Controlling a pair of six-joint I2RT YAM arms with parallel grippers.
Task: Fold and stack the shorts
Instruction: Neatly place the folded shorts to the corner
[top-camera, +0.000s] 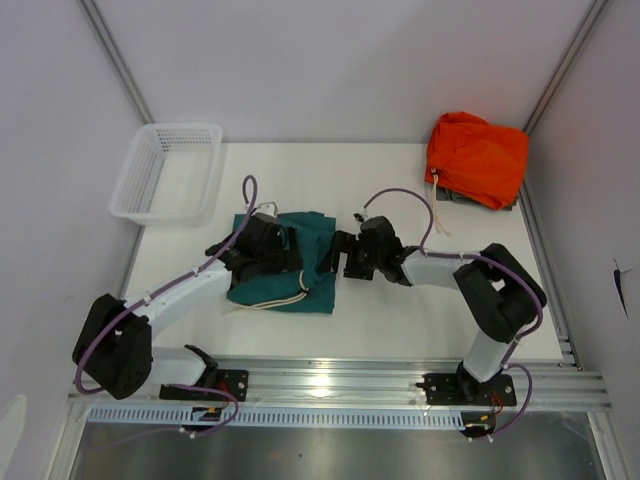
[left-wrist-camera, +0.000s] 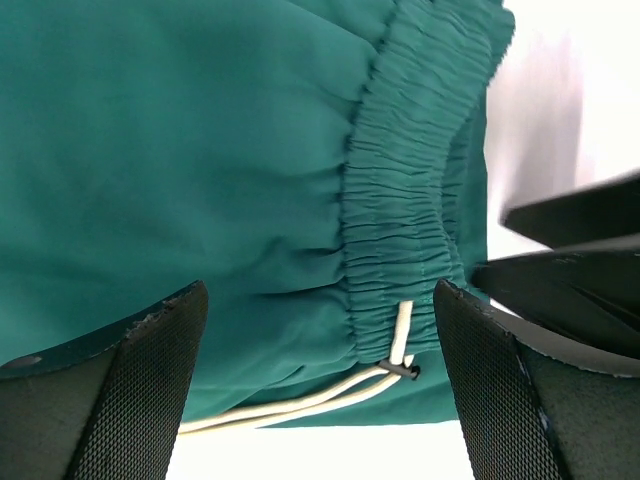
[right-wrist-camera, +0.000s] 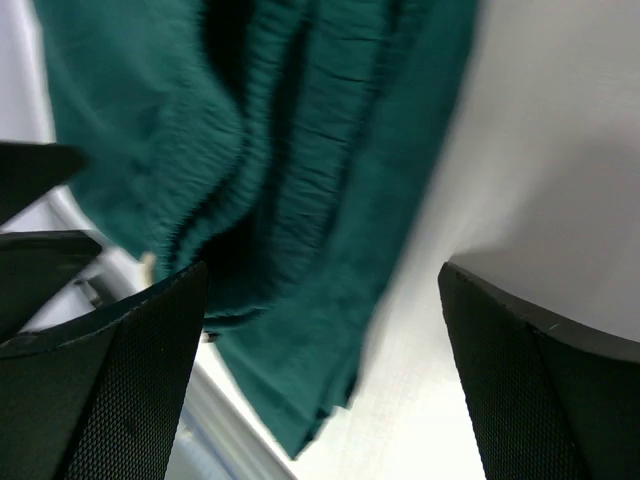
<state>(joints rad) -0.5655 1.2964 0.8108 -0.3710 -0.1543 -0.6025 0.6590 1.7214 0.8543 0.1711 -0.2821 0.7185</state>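
Shorts (top-camera: 312, 232) flat, frame centre. Left gripper (left-wrist-camera: 320, 385) jaws apart over waistband (left-wrist-camera: 400, 220). Right gripper (right-wrist-camera: 320, 370) jaws apart at right edge. Nothing clamped. Likely positioned to pinch for fold.

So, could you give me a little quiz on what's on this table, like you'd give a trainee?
1. True or false: the orange garment lies outside the basket.
2. What colour is the drawstring on the shorts? A cream-white, B black, C red.
3. Fill the gap: the left gripper and the right gripper both stand ___ (open or shut).
Key: 1 true; 2 A; 3 open.
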